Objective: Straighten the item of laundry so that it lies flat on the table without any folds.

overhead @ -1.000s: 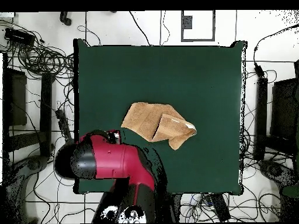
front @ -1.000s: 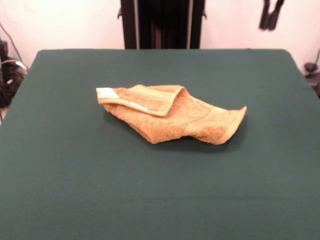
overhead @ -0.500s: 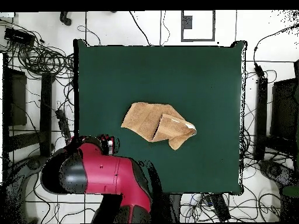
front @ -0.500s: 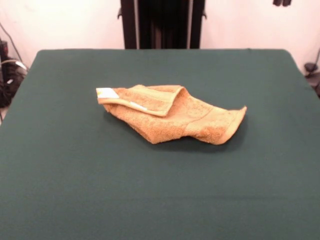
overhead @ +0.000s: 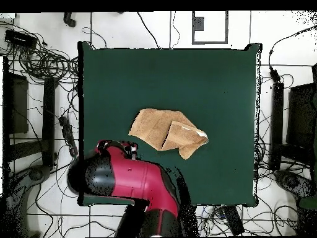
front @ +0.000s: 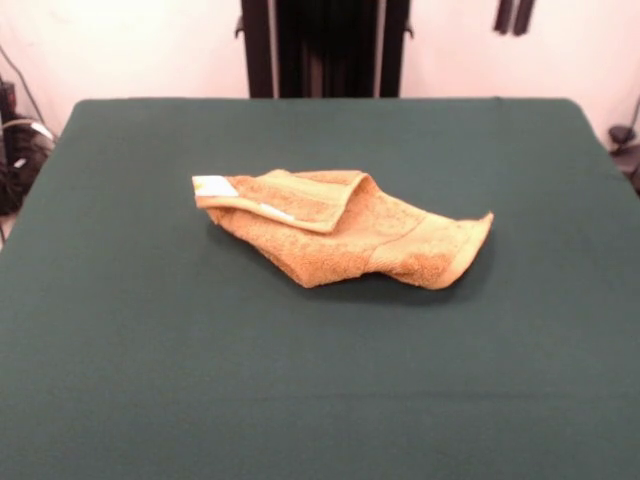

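The orange-tan towel [front: 340, 228] lies crumpled near the middle of the dark green table [front: 320, 390]. Its left end is folded over itself, with the white label [front: 213, 185] at that end. Its right corner curls up. In the overhead view the towel [overhead: 167, 131] lies mid-table [overhead: 186, 74] with the label [overhead: 202, 132] at its right. My gripper [front: 513, 14] shows only as two dark tips at the top edge, slightly apart and empty, high above the table's far right part, well away from the towel. In the overhead view the red arm [overhead: 133, 180] covers the gripper.
The black pedestal [front: 325, 48] stands behind the table's far edge. Cables and gear lie on the floor at the left [front: 18, 140] and right [front: 625, 140]. In the overhead view, cables [overhead: 37, 59] and dark stands [overhead: 275, 124] surround the table.
The gripper tips rose almost out of view, then came back down a little and shifted left in the front view. In the overhead view the arm swung back over the table's corner. The towel has not moved.
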Controlling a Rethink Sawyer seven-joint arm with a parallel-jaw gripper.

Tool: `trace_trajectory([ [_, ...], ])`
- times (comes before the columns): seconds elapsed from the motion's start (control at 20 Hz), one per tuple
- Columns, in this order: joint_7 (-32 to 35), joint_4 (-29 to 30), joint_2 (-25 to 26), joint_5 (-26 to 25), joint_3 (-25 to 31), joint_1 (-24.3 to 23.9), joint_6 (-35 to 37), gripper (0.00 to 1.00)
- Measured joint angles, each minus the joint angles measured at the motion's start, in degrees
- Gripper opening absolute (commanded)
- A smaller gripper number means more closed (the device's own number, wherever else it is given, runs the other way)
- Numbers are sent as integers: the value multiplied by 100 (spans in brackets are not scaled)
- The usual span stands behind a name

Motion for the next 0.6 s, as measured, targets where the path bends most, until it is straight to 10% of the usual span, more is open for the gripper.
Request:
trace_trajectory([
  [0.6, 0, -105, 444, -182, 186, -814, -395, 0],
])
